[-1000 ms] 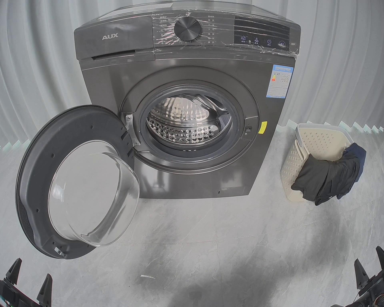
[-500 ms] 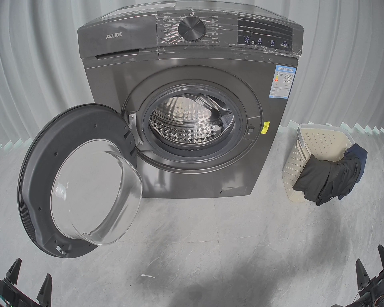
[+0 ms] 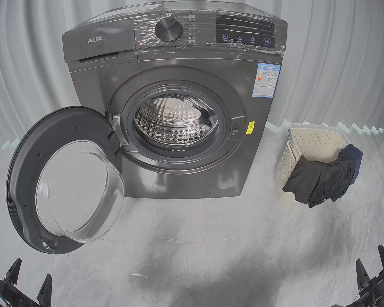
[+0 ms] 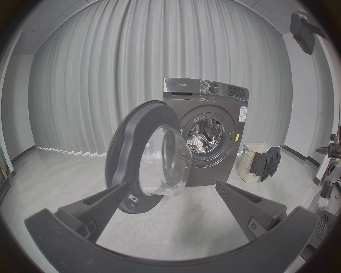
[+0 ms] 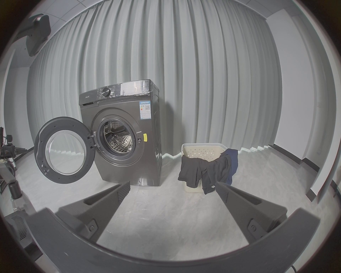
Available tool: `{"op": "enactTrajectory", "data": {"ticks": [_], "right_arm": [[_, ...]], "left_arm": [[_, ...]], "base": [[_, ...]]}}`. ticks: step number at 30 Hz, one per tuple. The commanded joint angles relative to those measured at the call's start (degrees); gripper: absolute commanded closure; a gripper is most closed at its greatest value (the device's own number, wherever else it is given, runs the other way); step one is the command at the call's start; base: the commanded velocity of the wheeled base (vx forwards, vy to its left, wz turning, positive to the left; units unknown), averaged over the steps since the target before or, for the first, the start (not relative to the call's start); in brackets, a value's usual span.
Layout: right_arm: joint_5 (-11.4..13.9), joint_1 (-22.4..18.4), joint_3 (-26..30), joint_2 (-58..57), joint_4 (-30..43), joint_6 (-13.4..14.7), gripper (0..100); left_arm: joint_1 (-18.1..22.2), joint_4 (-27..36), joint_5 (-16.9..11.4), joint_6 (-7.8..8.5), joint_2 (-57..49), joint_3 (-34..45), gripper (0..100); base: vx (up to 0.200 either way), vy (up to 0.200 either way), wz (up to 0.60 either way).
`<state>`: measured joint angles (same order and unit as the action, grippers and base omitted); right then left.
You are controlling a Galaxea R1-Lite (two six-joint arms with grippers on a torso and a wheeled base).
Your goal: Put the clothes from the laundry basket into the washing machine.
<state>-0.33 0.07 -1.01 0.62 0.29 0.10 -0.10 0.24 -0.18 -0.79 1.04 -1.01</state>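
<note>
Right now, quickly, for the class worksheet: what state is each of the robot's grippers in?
Left gripper: open, holding nothing.
Right gripper: open, holding nothing.

You are looking at a pale grey, marbled floor [image 3: 224, 240] with a dull sheen. A small light scrap [image 3: 138, 275] lies on it near the front of the head view. A pleated, pale curtain [image 3: 332, 60] closes off the back of the room from floor to ceiling. On the right side stands a plain white wall [image 5: 295, 89] with a dark skirting board [image 5: 291, 155] along its foot. Ceiling panels [image 4: 64, 9] show overhead.
</note>
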Motion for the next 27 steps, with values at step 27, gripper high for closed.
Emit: {"op": "enactTrajectory", "data": {"ticks": [27], "right_arm": [[0.0, 0.0, 0.9, -0.6, 0.0, 0.0, 0]], "left_arm": [[0.0, 0.0, 0.2, 0.27, -1.0, 1.0, 0]], "base": [[0.0, -0.2, 0.0]]}}
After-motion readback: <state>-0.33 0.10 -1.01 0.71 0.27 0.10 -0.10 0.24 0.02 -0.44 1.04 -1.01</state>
